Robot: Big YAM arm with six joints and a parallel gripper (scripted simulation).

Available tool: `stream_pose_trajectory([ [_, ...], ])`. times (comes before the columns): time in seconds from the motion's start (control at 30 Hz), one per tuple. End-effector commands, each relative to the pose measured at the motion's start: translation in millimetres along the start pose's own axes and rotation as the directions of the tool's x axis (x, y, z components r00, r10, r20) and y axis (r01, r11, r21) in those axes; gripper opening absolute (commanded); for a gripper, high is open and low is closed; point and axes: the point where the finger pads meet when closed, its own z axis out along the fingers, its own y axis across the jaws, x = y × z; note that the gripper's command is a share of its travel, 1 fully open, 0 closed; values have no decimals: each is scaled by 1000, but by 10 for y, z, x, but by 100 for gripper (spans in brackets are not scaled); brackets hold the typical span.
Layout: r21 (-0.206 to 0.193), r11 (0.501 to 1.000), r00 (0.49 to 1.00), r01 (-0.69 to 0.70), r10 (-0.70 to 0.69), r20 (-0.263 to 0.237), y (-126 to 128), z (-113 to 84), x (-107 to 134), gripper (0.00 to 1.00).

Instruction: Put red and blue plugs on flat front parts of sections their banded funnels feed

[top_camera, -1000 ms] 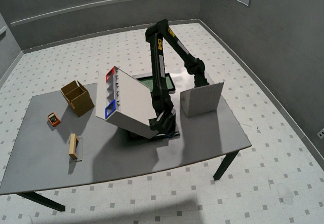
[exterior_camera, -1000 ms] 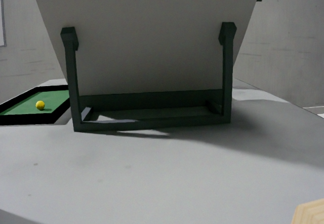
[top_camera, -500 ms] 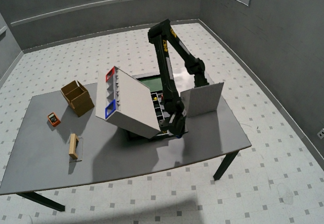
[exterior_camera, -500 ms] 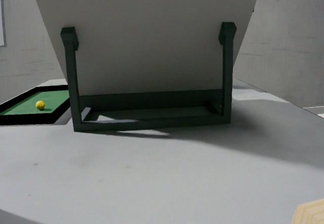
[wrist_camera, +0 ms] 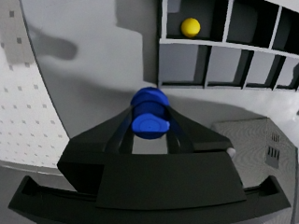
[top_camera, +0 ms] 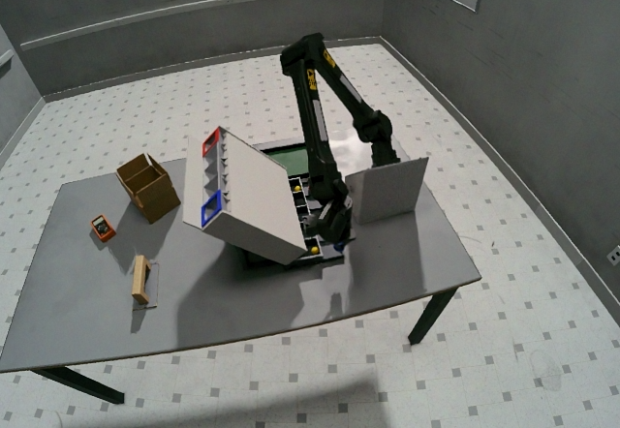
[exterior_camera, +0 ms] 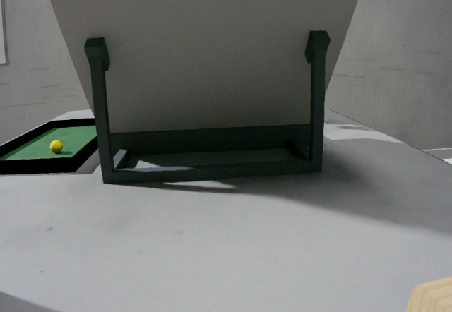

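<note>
My gripper point(top_camera: 340, 243) point(wrist_camera: 149, 110) is shut on the blue plug point(wrist_camera: 150, 125), held above the table just outside the end of the row of sections. The end section holds a yellow marble point(top_camera: 314, 250) point(wrist_camera: 191, 27); its flat front part point(wrist_camera: 179, 64) is bare. Another marble point(top_camera: 297, 188) lies in a section farther along. The red-banded funnel point(top_camera: 210, 137) is at the far upper corner of the cover point(top_camera: 255, 178) point(exterior_camera: 204, 64), the blue-banded funnel point(top_camera: 212, 215) at the near upper corner. The pipes are hidden. I cannot make out the red plug.
A green tray point(top_camera: 288, 161) point(exterior_camera: 36, 166) with a yellow marble point(exterior_camera: 56, 146) lies beside the dark stand point(exterior_camera: 211, 173). A grey panel point(top_camera: 386, 191) point(wrist_camera: 248, 145) stands before the arm's base. A cardboard box point(top_camera: 157, 196), an orange meter point(top_camera: 103, 228) and a wooden handle point(top_camera: 139, 278) are at the left.
</note>
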Motion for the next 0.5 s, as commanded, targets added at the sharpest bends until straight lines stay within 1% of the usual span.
stream_pose_trajectory([
  [0.0,-35,999,1000,-12,12,7,-222,-70,-126,0],
  [0.1,-34,999,1000,-12,12,7,-403,-63,-122,0],
  [0.2,-34,999,1000,-12,12,7,-516,-58,-120,0],
  [0.3,-33,999,1000,-12,12,7,-538,-58,-119,0],
  [0.33,-42,999,1000,-7,8,23,-492,-107,-154,0],
  [0.4,-35,999,1000,-6,6,12,-547,-71,-111,0],
  [0.47,-36,999,1000,-7,8,13,-539,-75,-125,0],
])
